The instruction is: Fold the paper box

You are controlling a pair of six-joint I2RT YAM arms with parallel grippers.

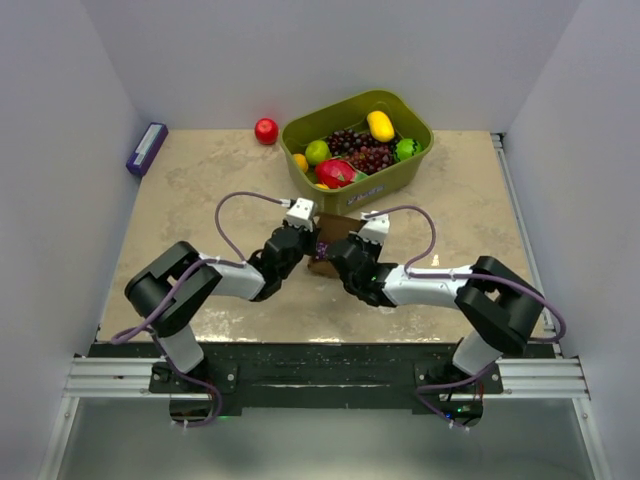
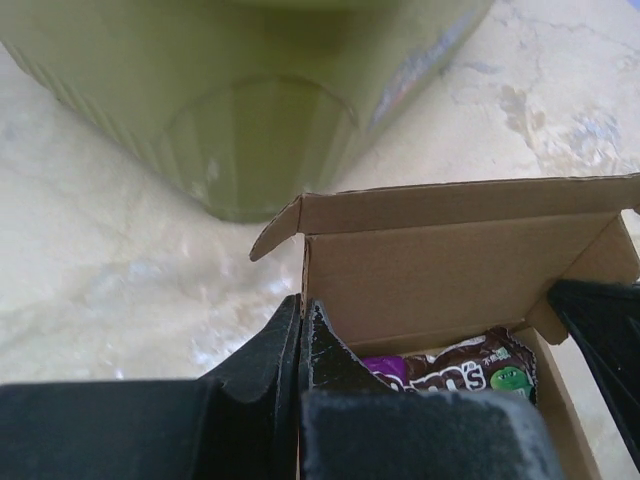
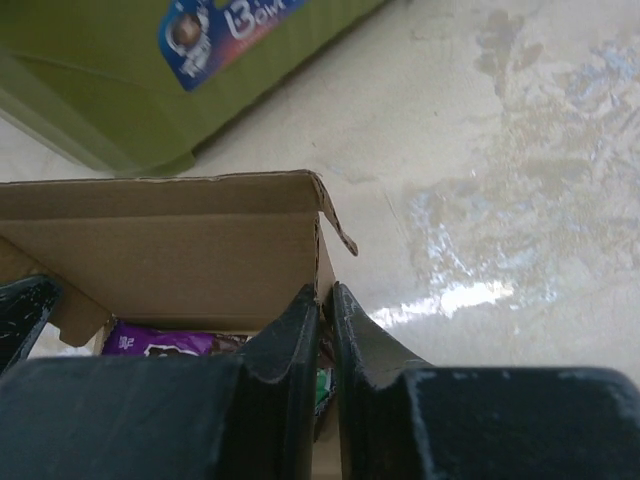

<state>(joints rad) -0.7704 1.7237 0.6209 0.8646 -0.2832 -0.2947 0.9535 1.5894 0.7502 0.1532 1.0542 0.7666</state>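
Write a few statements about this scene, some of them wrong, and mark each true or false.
1. The brown box is closed. False: it is open on top, with a candy packet inside.
2. The left gripper and right gripper each pinch a side wall of the box. True.
3. The apple lies in the bin. False: it sits on the table, left of the bin.
4. The box stands just in front of the bin. True.
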